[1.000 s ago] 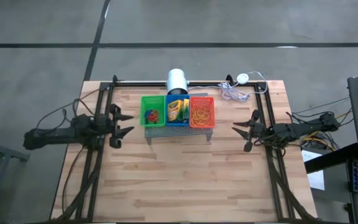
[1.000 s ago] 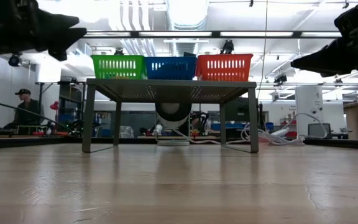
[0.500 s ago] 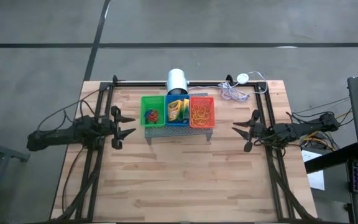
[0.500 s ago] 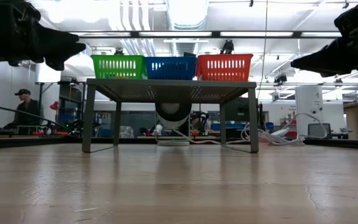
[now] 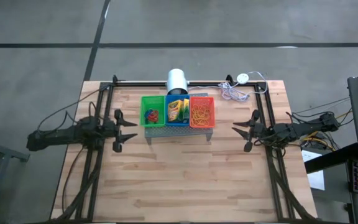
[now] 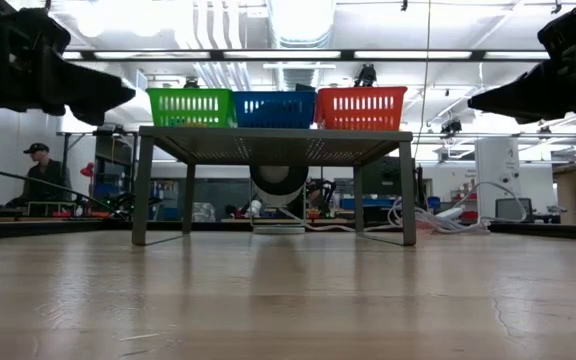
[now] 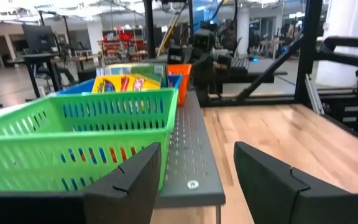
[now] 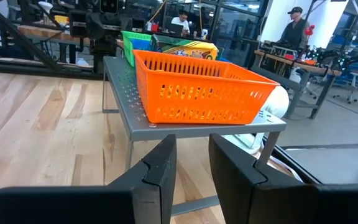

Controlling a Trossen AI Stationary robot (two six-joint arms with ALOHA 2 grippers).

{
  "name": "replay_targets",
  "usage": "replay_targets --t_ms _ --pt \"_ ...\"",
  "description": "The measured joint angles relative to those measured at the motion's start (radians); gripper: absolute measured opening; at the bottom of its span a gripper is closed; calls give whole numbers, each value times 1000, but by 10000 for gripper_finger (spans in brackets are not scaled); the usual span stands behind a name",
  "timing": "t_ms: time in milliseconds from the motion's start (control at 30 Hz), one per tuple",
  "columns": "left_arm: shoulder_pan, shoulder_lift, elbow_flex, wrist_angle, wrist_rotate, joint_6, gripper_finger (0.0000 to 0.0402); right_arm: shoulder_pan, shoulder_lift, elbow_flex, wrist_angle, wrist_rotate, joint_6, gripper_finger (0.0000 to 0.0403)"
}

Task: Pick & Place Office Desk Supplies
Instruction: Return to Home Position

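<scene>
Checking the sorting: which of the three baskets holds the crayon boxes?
The middle, blue basket holds the crayon boxes, between the green basket and red basket.

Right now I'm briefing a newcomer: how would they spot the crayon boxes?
On the wooden table, a grey perforated stand carries three baskets. The crayon boxes lie in the middle, blue basket: two green-and-yellow boxes, whereas both neighbouring baskets hold small loose bands.

Grey perforated stand [image 6: 273, 145], green basket [image 6: 189, 107], blue basket [image 6: 274, 109], orange-red basket [image 6: 361, 107], green-and-yellow crayon boxes [image 5: 178, 110], pale wood-grain table [image 5: 185, 177]
</scene>
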Motion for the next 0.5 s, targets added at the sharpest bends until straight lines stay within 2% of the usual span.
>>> replay_targets --t_ms 500 --pt "0 0 0 -17 -1 2 206 0 0 0 0 0 0 91"
